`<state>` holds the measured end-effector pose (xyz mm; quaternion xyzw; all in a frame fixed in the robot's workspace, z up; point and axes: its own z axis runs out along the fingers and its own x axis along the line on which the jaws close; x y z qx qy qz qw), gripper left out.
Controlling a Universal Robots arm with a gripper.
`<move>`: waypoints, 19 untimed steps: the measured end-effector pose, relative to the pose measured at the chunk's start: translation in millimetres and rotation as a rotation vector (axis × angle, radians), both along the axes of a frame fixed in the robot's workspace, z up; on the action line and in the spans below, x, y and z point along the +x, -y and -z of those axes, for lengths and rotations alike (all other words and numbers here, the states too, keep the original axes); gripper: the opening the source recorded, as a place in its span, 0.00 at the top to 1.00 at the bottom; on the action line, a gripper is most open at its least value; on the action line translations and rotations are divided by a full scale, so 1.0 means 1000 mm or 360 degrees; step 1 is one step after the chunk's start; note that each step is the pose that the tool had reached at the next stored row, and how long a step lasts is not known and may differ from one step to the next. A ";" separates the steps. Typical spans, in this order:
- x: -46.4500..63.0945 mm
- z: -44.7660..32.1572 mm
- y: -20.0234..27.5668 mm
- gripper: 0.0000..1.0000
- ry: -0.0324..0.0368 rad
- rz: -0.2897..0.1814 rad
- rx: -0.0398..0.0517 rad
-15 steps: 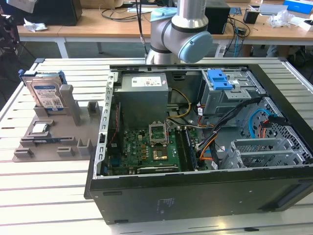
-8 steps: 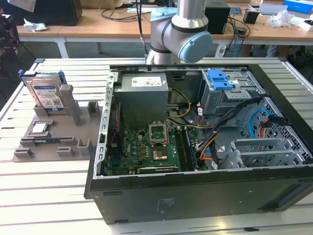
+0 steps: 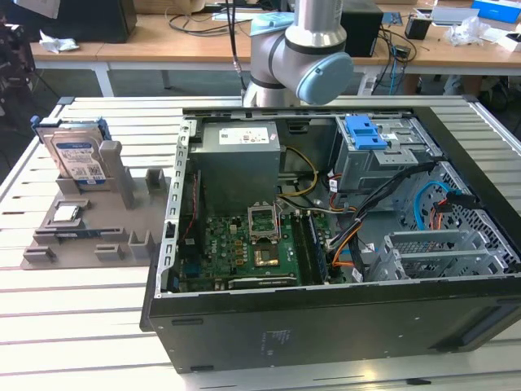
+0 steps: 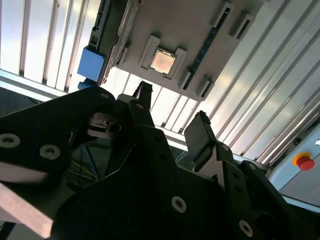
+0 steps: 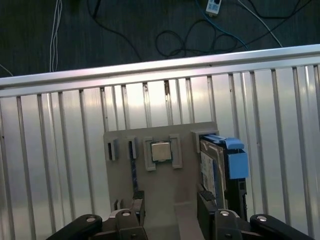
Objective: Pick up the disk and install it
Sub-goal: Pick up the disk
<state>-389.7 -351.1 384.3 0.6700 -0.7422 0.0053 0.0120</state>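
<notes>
The step in hand is judged to be the approach to the pick: nothing has been grasped. In the first wrist view the pincer [image 5: 169, 212] is seen spread wide and empty, held above the grey holder [image 5: 150, 192] that lies on the slatted worktop [image 5: 60, 165].

The disk [image 3: 76, 155] is stood on edge in that holder, at the exterior view's left and towards the far side of the worktop, well apart from the open computer case [image 3: 326, 318]. In the first wrist view the disk [image 5: 214, 167] is found just beside one fingertip [image 5: 205, 197], not between the two. The gap between them is lined up with the bare part of the holder next to the small square chip [image 5: 161, 151].

The install is judged not yet begun. A drive bay [image 3: 383, 159] with a blue bracket [image 3: 365, 130] is seen at the far side of the case.

A grasp would call for a sideways shift, so that the disk's thin upright body is straddled. A descent with the spread kept clear of the holder's posts would then be needed, and the blue frame [image 5: 236, 160] should not be knocked.
</notes>
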 end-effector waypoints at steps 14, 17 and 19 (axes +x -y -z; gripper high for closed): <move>0.000 0.0002 -0.0142 0.46 0.0000 0.0000 0.0000; 0.000 0.0002 -0.0166 0.46 0.0000 0.0000 0.0000; 0.000 0.0003 -0.0179 0.46 0.0000 0.0000 0.0000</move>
